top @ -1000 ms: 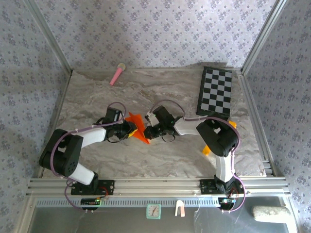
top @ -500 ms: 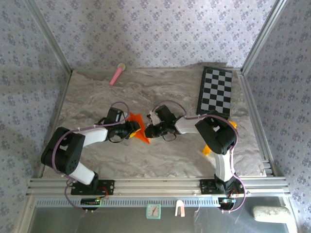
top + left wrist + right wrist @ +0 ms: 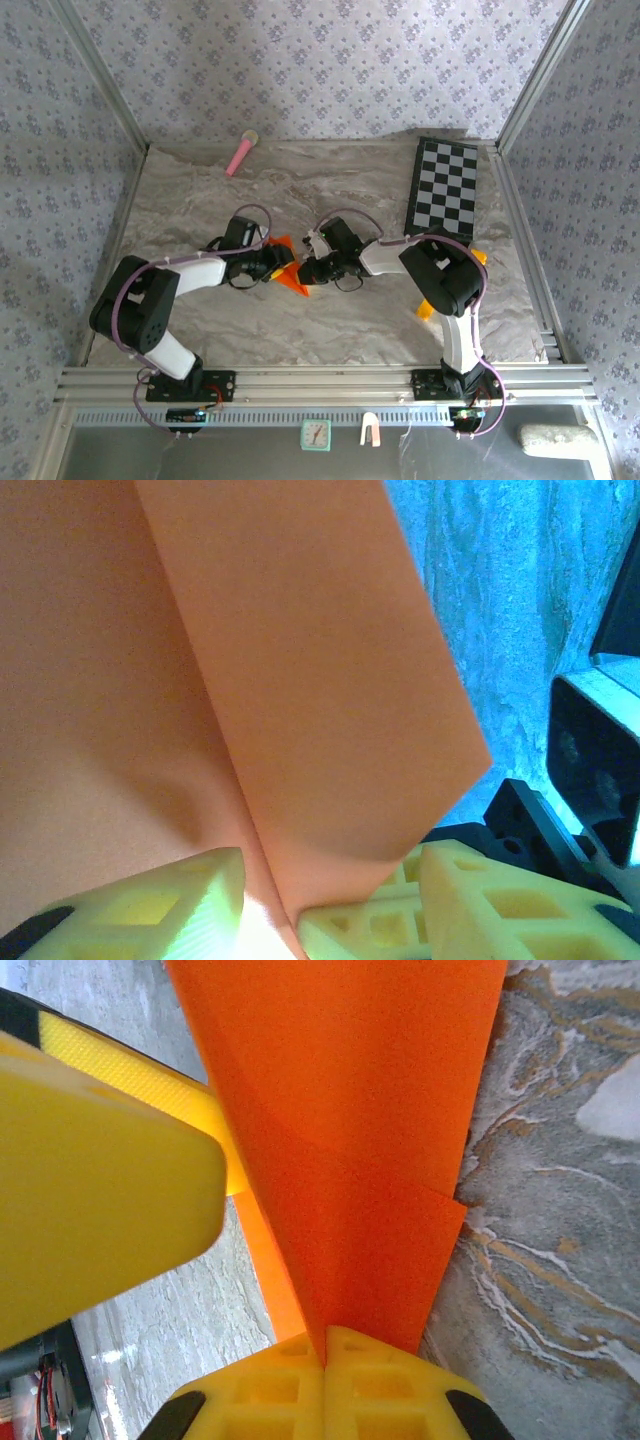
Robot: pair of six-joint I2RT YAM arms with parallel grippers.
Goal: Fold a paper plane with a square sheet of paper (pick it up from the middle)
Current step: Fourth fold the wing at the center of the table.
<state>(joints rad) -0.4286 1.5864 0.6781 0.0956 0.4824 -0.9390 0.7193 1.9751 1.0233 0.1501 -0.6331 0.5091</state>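
1. The paper plane (image 3: 290, 278) sits near the middle of the bench (image 3: 350, 330), a little left of centre. From above it reads as a bright orange wedge with its sharp tip aimed toward the near edge.
2. In the right wrist view the paper shows overlapping folded layers with a small step along one edge. It narrows downward into the fingers, and the grey marbled surface shows on both sides of it.
3. The right end effector (image 3: 325, 1350) is clenched on the narrow end of the paper plane. Its two yellow fingers meet flush, and the paper comes straight out from between them.
4. The left end effector (image 3: 271, 264) is released. In its wrist view the yellow fingers stand apart, and a folded flap and its crease run down into the gap. Whether either finger touches the paper, I cannot tell.
5. From above, the two end effectors close in on the paper from opposite sides, nearly tip to tip.
6. A small yellow-orange block (image 3: 425, 308) lies on the bench beside the right arm, well apart from the paper.
7. A black-and-white checkerboard (image 3: 442, 188) lies at the far right of the bench.
8. A pink stick (image 3: 241, 152) with a pale tip lies at the far edge, left of centre.
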